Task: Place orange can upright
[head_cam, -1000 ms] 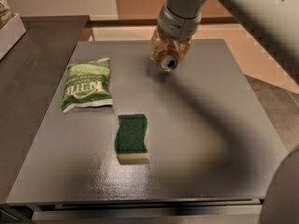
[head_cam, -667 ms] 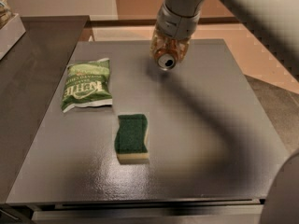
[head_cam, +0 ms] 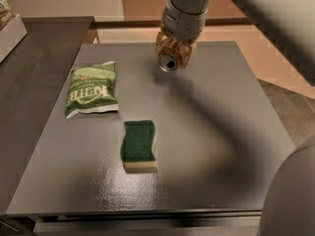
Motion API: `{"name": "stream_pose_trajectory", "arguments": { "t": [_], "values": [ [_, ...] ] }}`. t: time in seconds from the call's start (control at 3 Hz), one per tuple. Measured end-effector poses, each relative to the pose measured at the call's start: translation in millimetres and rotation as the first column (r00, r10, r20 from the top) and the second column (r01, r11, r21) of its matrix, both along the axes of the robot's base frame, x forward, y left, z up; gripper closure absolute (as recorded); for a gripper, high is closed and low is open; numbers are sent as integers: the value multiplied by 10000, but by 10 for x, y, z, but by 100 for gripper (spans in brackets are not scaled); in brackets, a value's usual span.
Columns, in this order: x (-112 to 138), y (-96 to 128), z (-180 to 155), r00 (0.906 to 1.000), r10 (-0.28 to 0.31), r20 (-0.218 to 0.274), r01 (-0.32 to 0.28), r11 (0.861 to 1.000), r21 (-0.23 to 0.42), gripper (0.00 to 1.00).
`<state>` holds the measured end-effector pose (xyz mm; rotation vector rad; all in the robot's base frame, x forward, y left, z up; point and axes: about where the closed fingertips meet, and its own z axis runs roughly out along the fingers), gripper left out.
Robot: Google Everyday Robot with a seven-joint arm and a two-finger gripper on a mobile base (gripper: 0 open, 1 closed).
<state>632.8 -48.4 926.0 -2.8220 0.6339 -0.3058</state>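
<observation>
The orange can [head_cam: 170,60] is held in my gripper [head_cam: 173,52] over the far middle of the grey table [head_cam: 206,132]. The can lies tilted on its side, its silver end with the pull-tab opening facing the camera. Its copper-orange body is mostly hidden between the fingers. The gripper is shut on the can and hangs from the arm that comes in from the upper right. The can is clear of the table.
A green chip bag [head_cam: 91,88] lies at the left of the table. A green and pale sponge [head_cam: 139,145] lies at the front middle. A darker counter [head_cam: 34,48] adjoins the table's left side. The robot's body [head_cam: 290,195] fills the lower right corner.
The gripper and the can have shifted very slightly; the can's silver end faces the camera as before. The bag and sponge have not moved.
</observation>
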Motion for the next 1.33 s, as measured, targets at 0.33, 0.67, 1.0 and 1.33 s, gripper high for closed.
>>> {"name": "stream_pose_trajectory", "arguments": {
  "t": [0.33, 0.67, 1.0, 1.33],
  "values": [
    [9, 7, -10, 9992, -395, -63, 396, 9991, 115, 100],
    [9, 7, -10, 9992, -396, -63, 396, 9991, 117, 100],
    [22, -46, -27, 9965, -735, -410, 774, 9916, 1040, 100],
    [1, -182, -25, 9832, -1471, -1083, 1724, 9434, 2835, 100]
  ]
}}
